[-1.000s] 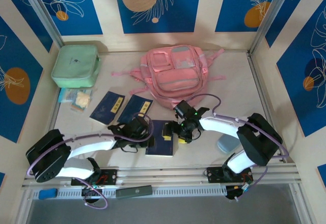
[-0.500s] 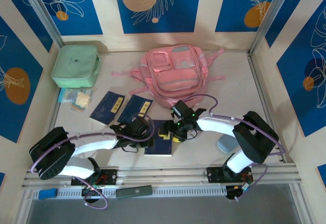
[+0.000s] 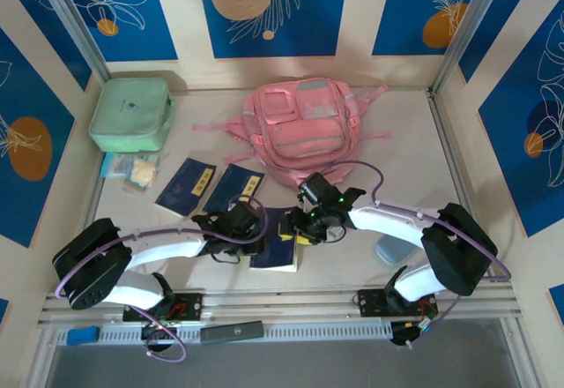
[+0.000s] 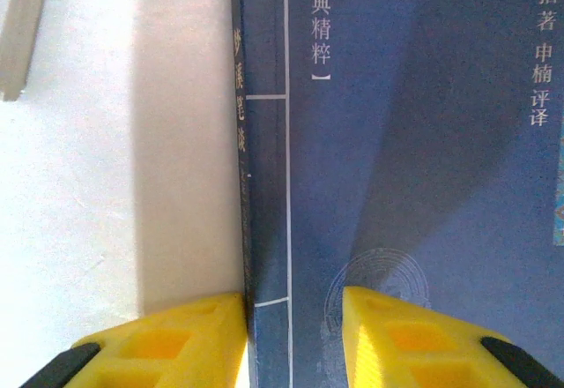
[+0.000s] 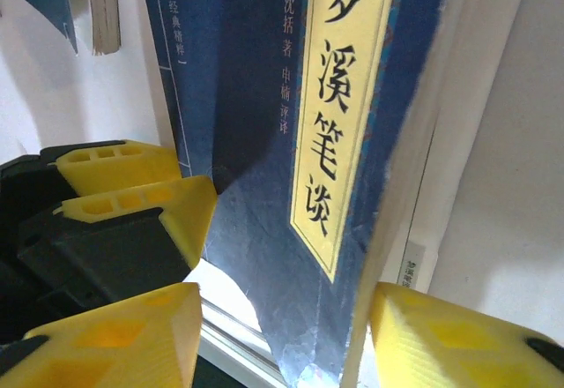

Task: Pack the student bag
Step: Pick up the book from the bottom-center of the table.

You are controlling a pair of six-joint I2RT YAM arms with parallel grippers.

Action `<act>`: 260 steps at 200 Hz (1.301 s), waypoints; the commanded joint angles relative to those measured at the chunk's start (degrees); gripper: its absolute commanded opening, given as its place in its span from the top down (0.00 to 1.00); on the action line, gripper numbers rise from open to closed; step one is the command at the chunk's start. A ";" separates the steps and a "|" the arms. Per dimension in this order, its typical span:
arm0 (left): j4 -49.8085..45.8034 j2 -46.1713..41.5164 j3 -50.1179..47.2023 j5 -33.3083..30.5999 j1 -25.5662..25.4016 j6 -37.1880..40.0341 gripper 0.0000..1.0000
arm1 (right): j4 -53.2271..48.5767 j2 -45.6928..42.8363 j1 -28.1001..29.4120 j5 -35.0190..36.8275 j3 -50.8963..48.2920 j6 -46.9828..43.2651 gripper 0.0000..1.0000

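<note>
The pink student bag (image 3: 304,132) lies flat at the back middle of the table. In front of it a dark blue book (image 3: 278,249) with a yellow title strip lies between both grippers. My left gripper (image 3: 254,223) stands at its spine. In the left wrist view that gripper (image 4: 295,317) is open, with one yellow finger (image 4: 176,344) against the spine and the other on the cover of the book (image 4: 414,141). My right gripper (image 3: 304,227) is at the book's right edge. In the right wrist view it (image 5: 286,326) is open astride the raised corner of the book (image 5: 256,97).
Two more blue books (image 3: 185,185) (image 3: 233,187) lie left of the bag's front. A mint-green zipped case (image 3: 130,113) sits at the back left, with small packets (image 3: 132,172) before it. A pale blue object (image 3: 388,249) lies by the right arm. Metal rails border the table.
The right gripper rose a little at the book's right edge and its jaws narrowed. The book's right side now looks tipped up. The left gripper closed a little at the spine.
</note>
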 commanded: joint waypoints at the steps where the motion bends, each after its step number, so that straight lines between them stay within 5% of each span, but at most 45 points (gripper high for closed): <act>1: -0.98 3.15 -1.57 -2.44 -0.31 -0.75 0.64 | -1.49 0.34 0.47 -1.41 1.04 -1.04 0.52; 62: -0.11 2.54 -1.57 -2.10 -0.32 -0.88 0.64 | -2.03 2.69 0.45 -1.32 1.87 -2.85 0.65; 136: 0.47 -0.87 -1.85 -1.20 -0.24 -1.42 0.57 | -2.10 -0.67 -0.12 -1.52 1.74 -3.95 1.00; 189: -14.24 -15.04 4.47 -1.35 2.48 6.94 0.37 | -0.28 -13.27 -4.51 -7.79 0.83 -4.65 1.00; 218: -14.50 -24.16 6.64 3.82 7.53 10.01 0.26 | -4.76 -17.15 -8.59 -13.46 4.81 -10.27 1.00; 260: -10.79 -29.32 8.16 15.41 16.00 10.87 0.22 | -6.17 -22.26 -14.32 -23.22 9.50 -13.78 1.00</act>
